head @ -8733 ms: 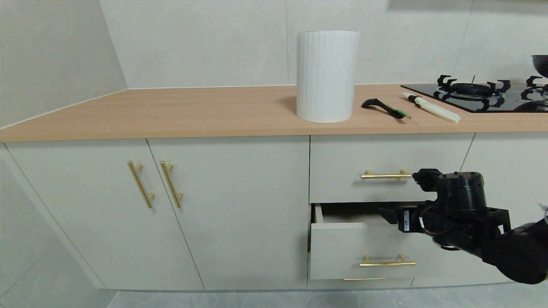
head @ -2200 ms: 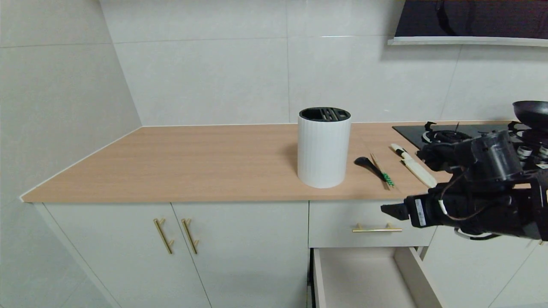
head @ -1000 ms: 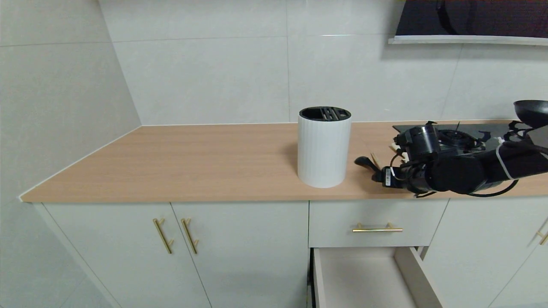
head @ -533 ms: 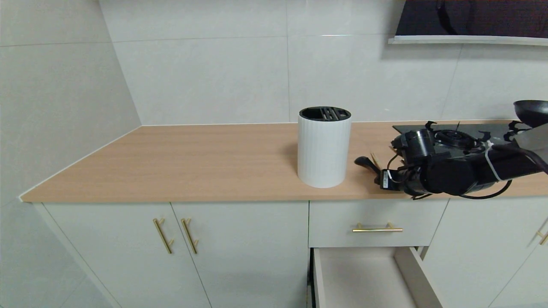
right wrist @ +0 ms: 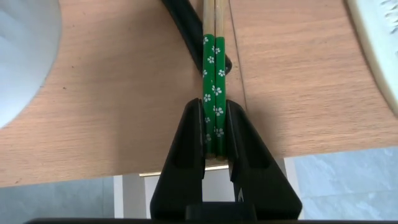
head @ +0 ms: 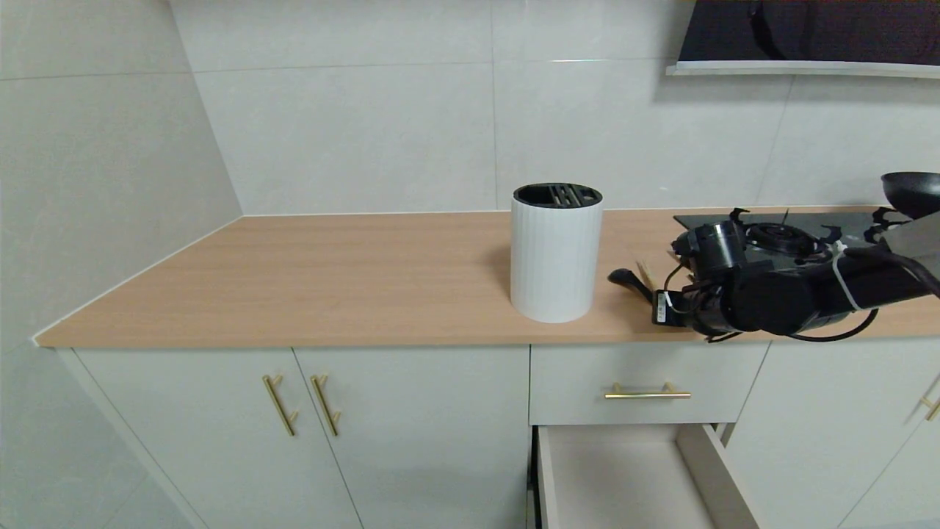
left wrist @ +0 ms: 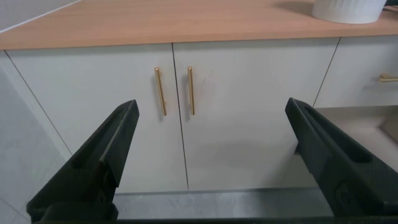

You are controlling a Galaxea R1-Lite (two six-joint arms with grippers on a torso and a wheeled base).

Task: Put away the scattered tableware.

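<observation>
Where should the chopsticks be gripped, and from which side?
Take the chopsticks at their green flowered ends, from the front edge of the counter. They lie flat, side by side, ends at that edge, so a pinch across the pair works. The right gripper is clamped there.

The right arm [head: 778, 297], at the right of the head view, is matte black and built of rounded, drum-like housings. A white band [head: 843, 278] rings its forearm, a small white label [head: 663, 308] marks the wrist, and thin black cables [head: 830, 339] loop beneath. The right gripper [right wrist: 215, 127] has two black tapering fingers [right wrist: 185, 146]. The left gripper [left wrist: 211, 109] has broad, flat black ones.
</observation>
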